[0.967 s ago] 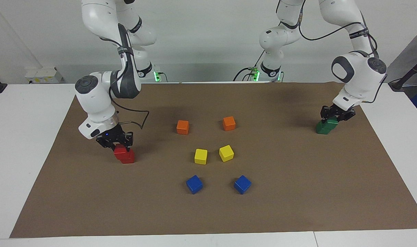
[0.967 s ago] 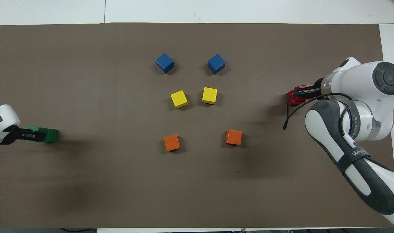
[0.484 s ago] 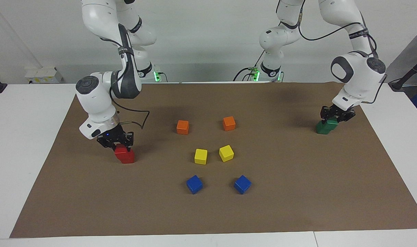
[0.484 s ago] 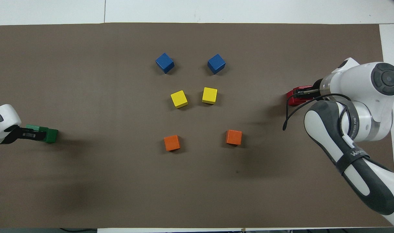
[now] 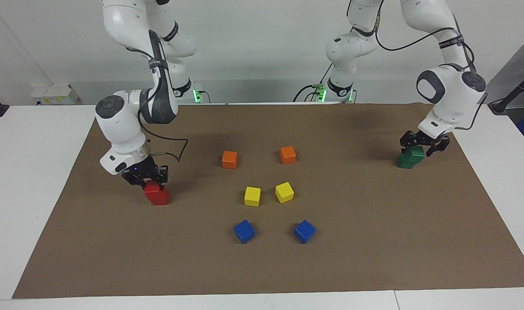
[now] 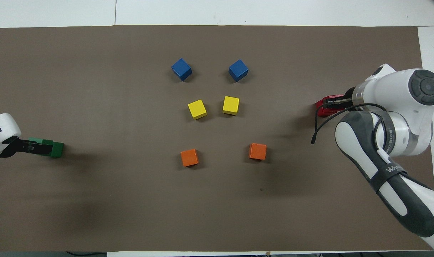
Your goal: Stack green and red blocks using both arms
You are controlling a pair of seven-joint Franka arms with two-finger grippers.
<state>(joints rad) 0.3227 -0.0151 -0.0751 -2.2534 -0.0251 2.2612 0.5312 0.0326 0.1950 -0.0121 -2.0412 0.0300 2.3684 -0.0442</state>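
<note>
1. Facing view: your left tool (image 5: 423, 145) stands spread around the upper green block (image 5: 416, 151), stacked skewed on the lower green block (image 5: 404, 161) at the left arm's end of the counter (image 5: 373, 258). Your right tool (image 5: 146, 175) pinches the upper red block (image 5: 151, 187) on the lower red block (image 5: 160, 197).
2. Overhead view: green stack (image 6: 52, 149) and red stack (image 6: 325, 109) sit at either end. The cubes look light, stiff and matte; take flat side faces.
</note>
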